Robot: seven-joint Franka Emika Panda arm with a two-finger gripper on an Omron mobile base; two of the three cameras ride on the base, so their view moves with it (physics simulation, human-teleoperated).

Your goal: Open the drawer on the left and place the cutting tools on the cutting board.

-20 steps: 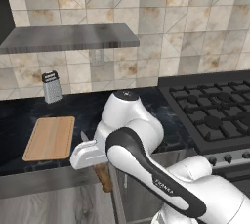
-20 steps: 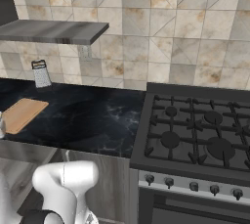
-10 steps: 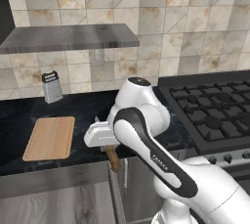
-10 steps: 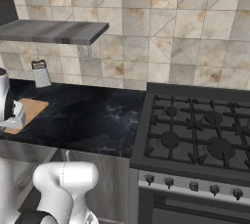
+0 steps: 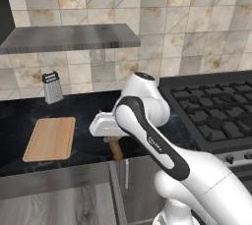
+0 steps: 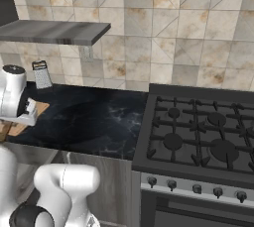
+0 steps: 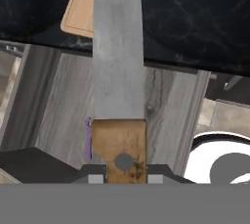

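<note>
The gripper [image 7: 125,178] was clamped on the knife [image 7: 118,78] by the end of its brown wooden handle, the two dark fingertips pressing either side of it, so the long silver blade stuck straight out ahead of the hand. In the left base view the hand sat above the front edge of the dark counter [image 5: 88,143], with the knife handle [image 5: 115,149] hanging below it, a hold that seemed meant to keep the blade away from the arm while it was carried. The cutting board [image 5: 51,138] lay flat on the counter to the left of the hand and apart from it; along the gripper, the blade tip overlapped the board's near corner [image 7: 78,15], which suggested the knife was pointed toward its target but not yet over it. Below the blade lay the drawer [image 7: 63,115], its grey wood-grain inside exposed, so it was judged open. A sliver of purple beside the knife handle was probably the peeler [image 7: 88,137], mostly hidden by the knife and seemingly left in the drawer for a second trip. The metal grater [image 5: 51,87] stood upright against the tiled wall behind the board, clear of the path.
</note>
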